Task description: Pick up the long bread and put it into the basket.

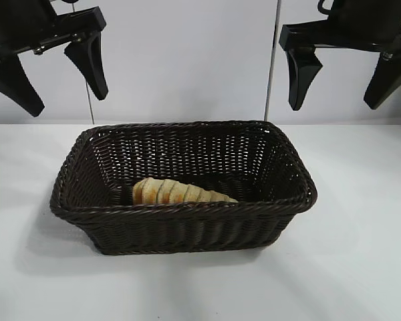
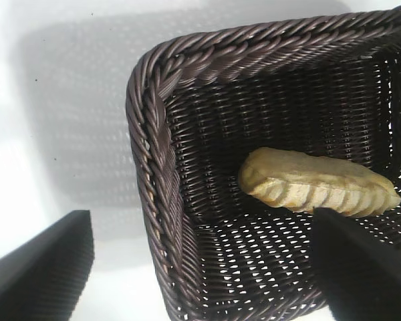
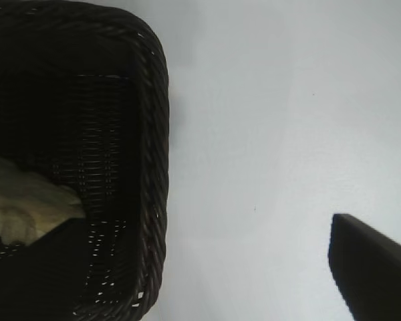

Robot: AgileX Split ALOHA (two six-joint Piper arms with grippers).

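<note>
The long bread (image 1: 180, 192) lies inside the dark brown wicker basket (image 1: 281, 150), against its near wall. It also shows in the left wrist view (image 2: 317, 184) and partly in the right wrist view (image 3: 23, 207). The basket shows in the left wrist view (image 2: 154, 134) and the right wrist view (image 3: 154, 134). My left gripper (image 1: 57, 77) hangs open and empty high above the basket's left end. My right gripper (image 1: 344, 77) hangs open and empty high above the basket's right end. Neither touches anything.
The basket stands in the middle of a white table (image 1: 361, 254). A white wall (image 1: 187, 60) rises behind it, with thin vertical cables (image 1: 274, 60) hanging in front.
</note>
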